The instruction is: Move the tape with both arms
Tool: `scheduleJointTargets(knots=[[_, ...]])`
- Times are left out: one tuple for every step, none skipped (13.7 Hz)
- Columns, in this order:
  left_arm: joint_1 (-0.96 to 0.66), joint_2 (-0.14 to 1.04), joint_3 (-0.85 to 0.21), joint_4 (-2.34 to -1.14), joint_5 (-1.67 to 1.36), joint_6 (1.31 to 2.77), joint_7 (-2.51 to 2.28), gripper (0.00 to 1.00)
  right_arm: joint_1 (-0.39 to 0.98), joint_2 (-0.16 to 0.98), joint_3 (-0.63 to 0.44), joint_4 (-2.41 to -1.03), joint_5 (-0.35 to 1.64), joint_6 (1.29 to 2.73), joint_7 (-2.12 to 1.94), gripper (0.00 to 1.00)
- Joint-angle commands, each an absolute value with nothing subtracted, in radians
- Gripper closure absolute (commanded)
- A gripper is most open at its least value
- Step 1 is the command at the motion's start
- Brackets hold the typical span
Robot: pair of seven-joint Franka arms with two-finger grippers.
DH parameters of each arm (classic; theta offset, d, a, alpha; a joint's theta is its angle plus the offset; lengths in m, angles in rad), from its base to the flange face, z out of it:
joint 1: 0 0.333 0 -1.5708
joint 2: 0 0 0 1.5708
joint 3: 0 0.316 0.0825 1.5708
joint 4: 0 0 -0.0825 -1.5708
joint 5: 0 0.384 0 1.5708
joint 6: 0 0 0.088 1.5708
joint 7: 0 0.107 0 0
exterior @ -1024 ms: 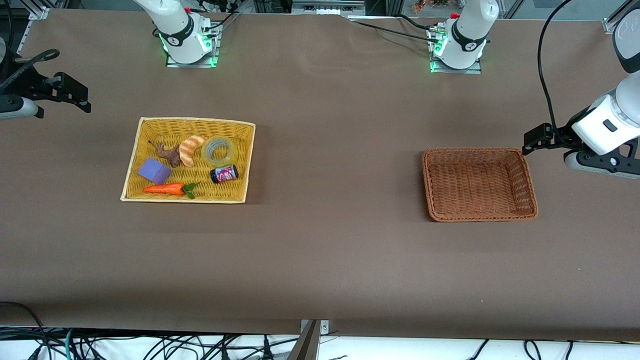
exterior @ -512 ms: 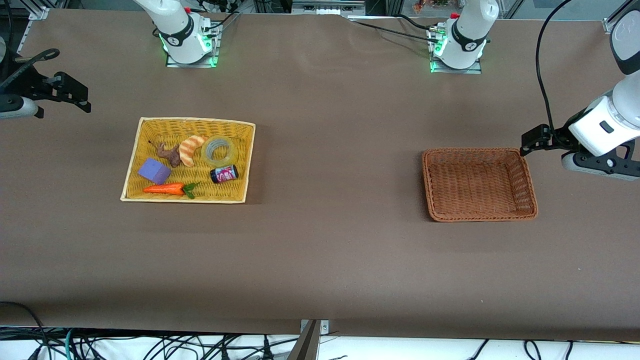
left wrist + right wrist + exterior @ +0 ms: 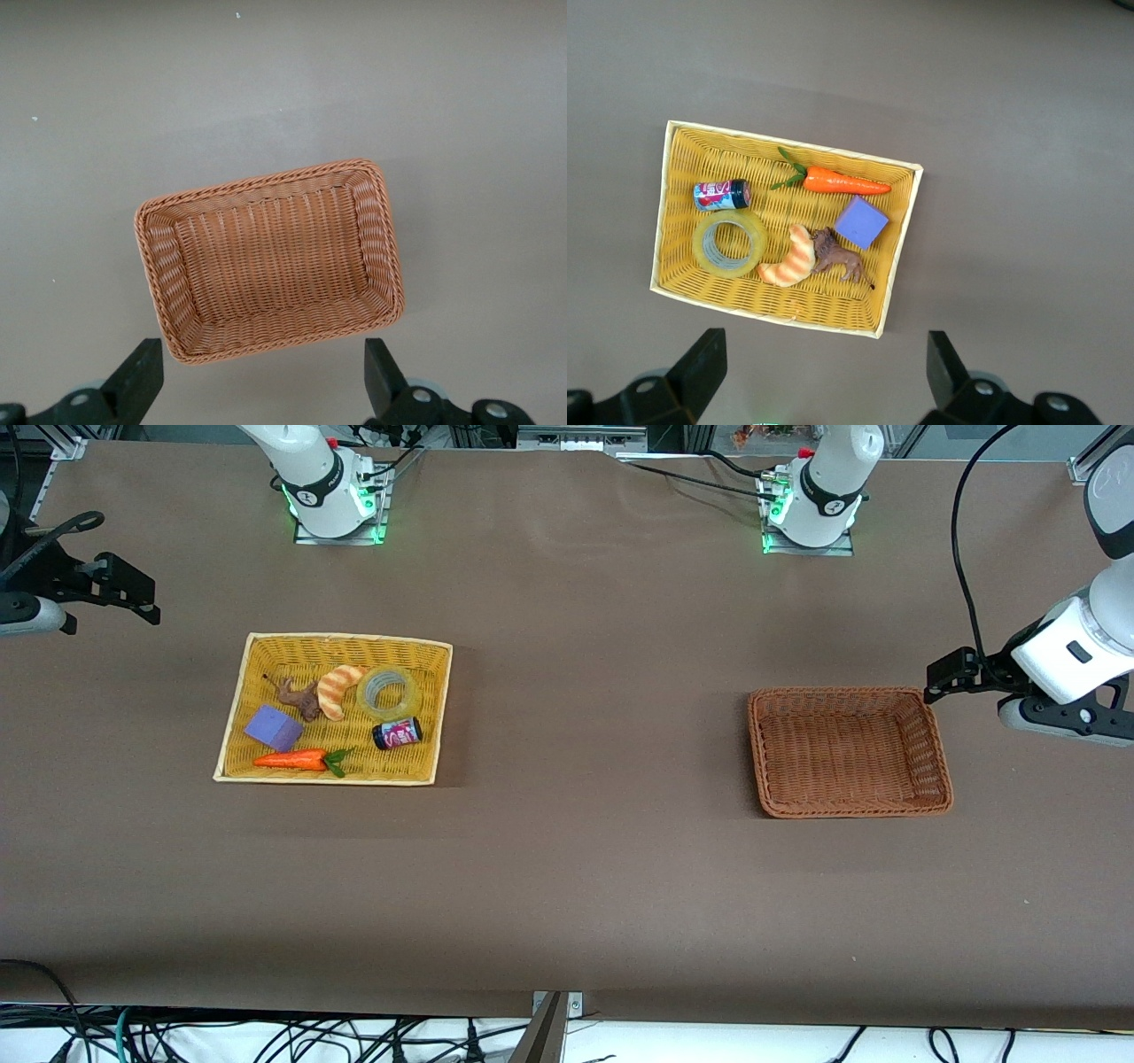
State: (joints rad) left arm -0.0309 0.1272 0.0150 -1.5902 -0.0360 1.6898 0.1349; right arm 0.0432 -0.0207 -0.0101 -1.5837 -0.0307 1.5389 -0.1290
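Left claw [image 3: 257, 390] shifted slightly, wide open, empty; right claw [image 3: 819, 390] unchanged, open; tape [image 3: 388, 692] untouched.

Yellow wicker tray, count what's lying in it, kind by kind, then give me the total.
Translucent yellowish tape roll: 1
Striped croissant toy: 1
Brown animal figure: 1
Purple foam cube: 1
Orange toy carrot: 1
Small dark can with pink label: 1
Total in the yellow wicker tray: 6

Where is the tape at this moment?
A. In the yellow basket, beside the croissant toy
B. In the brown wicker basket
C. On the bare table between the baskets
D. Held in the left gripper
A. The tape lies in the yellow basket beside the croissant toy; the brown basket holds nothing.
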Motion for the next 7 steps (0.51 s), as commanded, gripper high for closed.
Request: scheduleJointTargets(knots=[[-0.029,0.144,0.017,-1.557,-0.015,1.672,0.14,0.0,0.041,-0.015,-0.015,-1.555,-0.04,1.513,-0.137,0.0],[-0.029,0.147,0.017,-1.554,-0.015,1.674,0.14,0.0,0.041,-0.015,-0.015,-1.555,-0.037,1.513,-0.137,0.0],[-0.028,0.147,0.017,-1.555,-0.015,1.672,0.144,0.0,0.041,-0.014,-0.014,-1.555,-0.038,1.513,-0.137,0.0],[-0.028,0.147,0.017,-1.557,-0.015,1.672,0.143,0.0,0.041,-0.014,-0.012,-1.555,-0.041,1.513,-0.137,0.0],[-0.028,0.147,0.017,-1.555,-0.015,1.672,0.143,0.0,0.041,-0.014,-0.012,-1.555,-0.041,1.513,-0.138,0.0],[-0.028,0.147,0.017,-1.555,-0.015,1.672,0.143,0.0,0.041,-0.014,-0.014,-1.555,-0.041,1.513,-0.138,0.0],[-0.028,0.147,0.017,-1.555,-0.015,1.672,0.143,0.0,0.041,-0.014,-0.014,-1.555,-0.041,1.513,-0.14,0.0]])
